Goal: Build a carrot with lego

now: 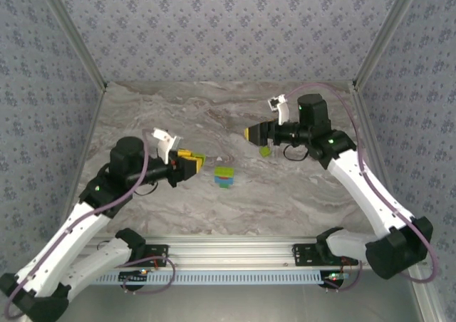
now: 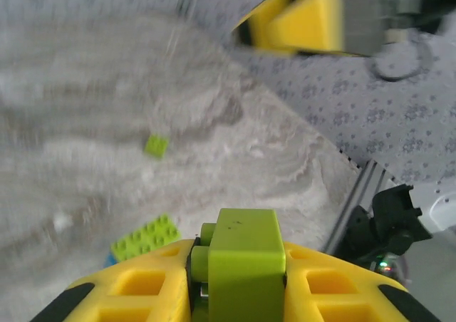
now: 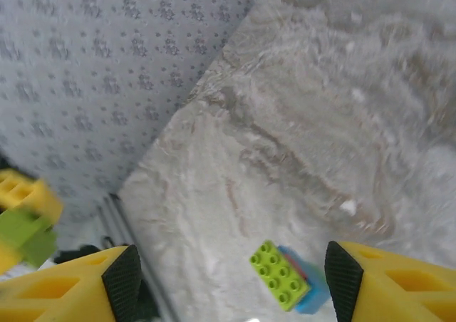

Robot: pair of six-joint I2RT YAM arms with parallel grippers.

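carrot (image 1: 224, 177): yellow-green over blue (red between, seemingly) | loose brick (image 1: 265, 151): flat | gripped brick (image 2: 242, 261): yellow-green

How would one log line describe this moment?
left gripper: shut on green brick | right gripper: open, empty | stack: on table | loose brick: on table

1. We see a grey, marble-patterned table (image 1: 214, 115) under even, soft light.
2. We find it enclosed by a back wall (image 1: 228, 30), a left wall (image 1: 35, 108) and a right wall (image 1: 424, 122), all papered blue-grey with small floral motifs.
3. We note metal posts (image 1: 71, 33) at the back corners and an aluminium rail (image 1: 228, 249) along the near edge.
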